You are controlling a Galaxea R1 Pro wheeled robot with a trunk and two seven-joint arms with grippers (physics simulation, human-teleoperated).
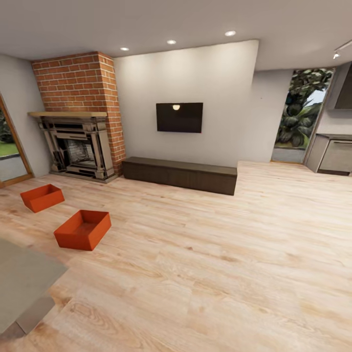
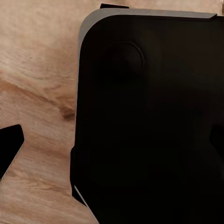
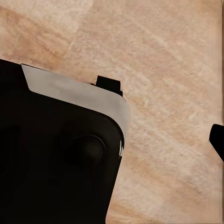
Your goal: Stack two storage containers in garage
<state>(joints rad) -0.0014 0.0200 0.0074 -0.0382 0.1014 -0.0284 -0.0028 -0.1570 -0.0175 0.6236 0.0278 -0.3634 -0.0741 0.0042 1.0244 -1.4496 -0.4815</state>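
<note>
At the left edge of the left wrist picture, a black fingertip (image 2: pixel 10 148) pokes in over light wood-plank flooring (image 2: pixel 37 70), and a like dark tip (image 3: pixel 217 140) shows at the right edge of the right wrist picture. From these slivers we cannot tell whether either pincer is spread or pressed together. Most of the left wrist picture and about a third of the right one are taken by a big black rounded body with a grey rim (image 2: pixel 149 121), probably part of our own base, though we cannot be sure.

Outward from there, the head view shows the living room. The nearer red-orange open rectangular plastic bin (image 1: pixel 83 230) sits on the planks at lower left of the frame. Its matching red-orange bin (image 1: pixel 42 197) lies a little further off, up and to the left, apart from the first. Behind them stands the red brick fireplace (image 1: pixel 78 117), with a dark low bench (image 1: pixel 181 174) and a black wall screen (image 1: pixel 179 117) to its right.

We judge the step in hand to be the approach. To do it well we should turn left and drive until the nearer bin lies centred below us, square to its long walls, so both arms can meet opposite sides evenly.

A grey slab (image 1: pixel 22 283) cuts across the lower left corner; we cannot make out what it is. The garage is not in sight, and the bins' near inner walls are hidden by their own rims.
</note>
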